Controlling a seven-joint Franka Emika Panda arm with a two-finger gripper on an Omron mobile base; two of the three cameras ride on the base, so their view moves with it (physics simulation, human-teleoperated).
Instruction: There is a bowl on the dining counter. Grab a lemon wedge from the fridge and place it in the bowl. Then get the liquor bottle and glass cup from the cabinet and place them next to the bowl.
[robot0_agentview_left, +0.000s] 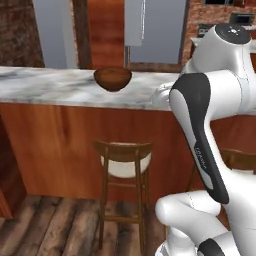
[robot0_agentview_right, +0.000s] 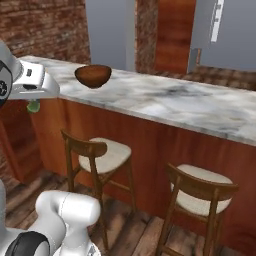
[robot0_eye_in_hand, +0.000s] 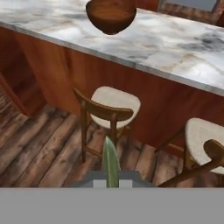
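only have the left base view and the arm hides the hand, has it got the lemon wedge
observer: yes. In the hand view the lemon wedge sits pinched in the shut gripper.
operator: is it over the bowl yet
observer: no. In the right base view the hand hangs out in front of the dining counter, not above it, and left of the bowl.
operator: whats under it
observer: the hand view looks down on a stool and the plank floor.
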